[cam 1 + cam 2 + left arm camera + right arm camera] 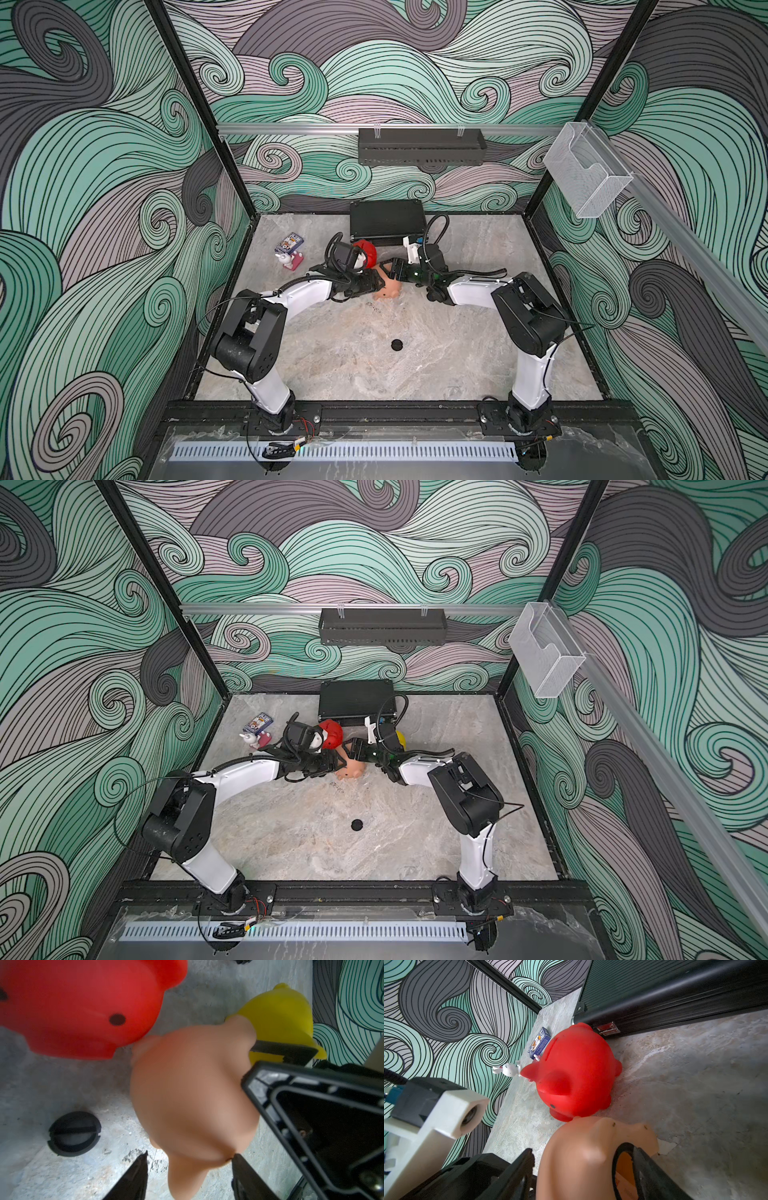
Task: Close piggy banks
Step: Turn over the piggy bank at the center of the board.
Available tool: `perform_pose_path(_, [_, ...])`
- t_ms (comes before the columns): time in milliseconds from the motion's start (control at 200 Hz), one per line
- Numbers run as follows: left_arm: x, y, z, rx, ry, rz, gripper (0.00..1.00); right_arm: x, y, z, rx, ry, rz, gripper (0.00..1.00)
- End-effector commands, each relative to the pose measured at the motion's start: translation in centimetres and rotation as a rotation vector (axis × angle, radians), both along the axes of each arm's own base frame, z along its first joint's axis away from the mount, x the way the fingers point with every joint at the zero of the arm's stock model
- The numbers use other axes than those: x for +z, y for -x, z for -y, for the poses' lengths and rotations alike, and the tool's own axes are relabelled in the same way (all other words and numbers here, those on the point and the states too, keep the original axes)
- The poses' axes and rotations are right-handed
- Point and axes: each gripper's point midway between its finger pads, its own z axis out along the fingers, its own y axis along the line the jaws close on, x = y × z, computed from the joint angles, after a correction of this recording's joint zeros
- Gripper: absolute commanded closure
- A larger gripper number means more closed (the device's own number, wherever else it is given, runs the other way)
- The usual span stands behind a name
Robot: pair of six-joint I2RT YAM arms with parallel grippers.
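At the left rear of the worktop [332, 365], a card box [289, 243] and a rabbit figurine [284, 260] are sitting just beside each other, with the red piggy bank [368, 250] standing well to their right, by the black case. The left end effector [190, 1154] is standing spread around a protruding part of the peach piggy bank [387, 290]: one fingertip [243, 1176] is touching it and the other is standing clear, so this side is giving no clamp. The peach piggy bank is sitting between both end effectors, just beside the red one, with its belly hole [623, 1169] uncovered. The right end effector [582, 1150] is resting one finger [645, 1169] at that hole and the other beside the flank; whether it is clamping cannot be told. The yellow piggy bank [400, 737] is standing partly hidden behind the right wrist. Hazards: if the right side is not gripping firmly, the glossy body is likely to pivot or drop; a swing is likely to knock the red piggy bank into the black case; and a finger at the hole is blocking the seat for a plug. Count: piggy banks, three; end effectors, two; card box and figurine, one each. A black plug [397, 344] is lying alone toward the front, and the left wrist view is showing a slotted plug [74, 1133] near the red piggy bank; these are one and the same.
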Motion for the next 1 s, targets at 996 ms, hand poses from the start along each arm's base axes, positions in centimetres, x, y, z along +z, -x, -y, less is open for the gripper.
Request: perform_pose_path(996, [-3.2, -0.7, 0.3, -0.013, -0.014, -0.077, 0.53, 2.9, 1.6, -2.0, 0.034, -0.19, -0.049, 0.33])
